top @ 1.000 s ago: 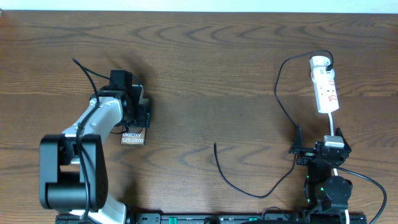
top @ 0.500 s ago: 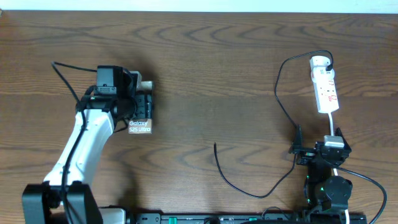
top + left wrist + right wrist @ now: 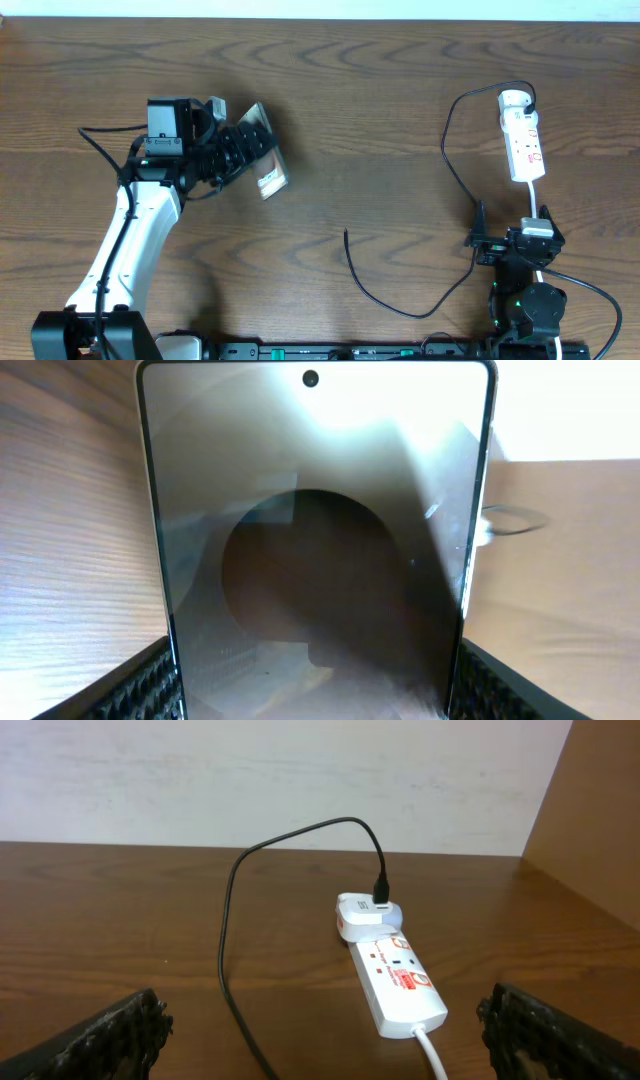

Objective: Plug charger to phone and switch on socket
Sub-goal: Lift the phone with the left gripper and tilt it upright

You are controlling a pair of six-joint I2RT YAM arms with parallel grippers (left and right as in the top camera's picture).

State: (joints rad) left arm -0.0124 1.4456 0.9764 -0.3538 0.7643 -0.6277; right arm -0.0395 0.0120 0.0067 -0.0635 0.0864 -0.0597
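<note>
My left gripper (image 3: 232,150) is shut on the phone (image 3: 262,155), a dark glossy slab held tilted above the table at the left. In the left wrist view the phone (image 3: 315,550) fills the frame between my fingers, its screen facing the camera. The charger (image 3: 452,165) is a thin black cable running from the socket (image 3: 523,135) at the far right down to a free tip (image 3: 346,235) near the table's middle. My right gripper (image 3: 512,245) is open and empty, below the socket. In the right wrist view the socket (image 3: 392,972) lies ahead with the charger (image 3: 232,900) plugged in at its far end.
The socket's white cord (image 3: 432,1052) runs back toward my right gripper. A pale wall (image 3: 280,770) stands behind the table's far edge. A wooden panel (image 3: 595,810) rises at the right.
My left gripper has lifted the phone off the table and swung it up and to the right, tilting it. The right arm has not moved.
</note>
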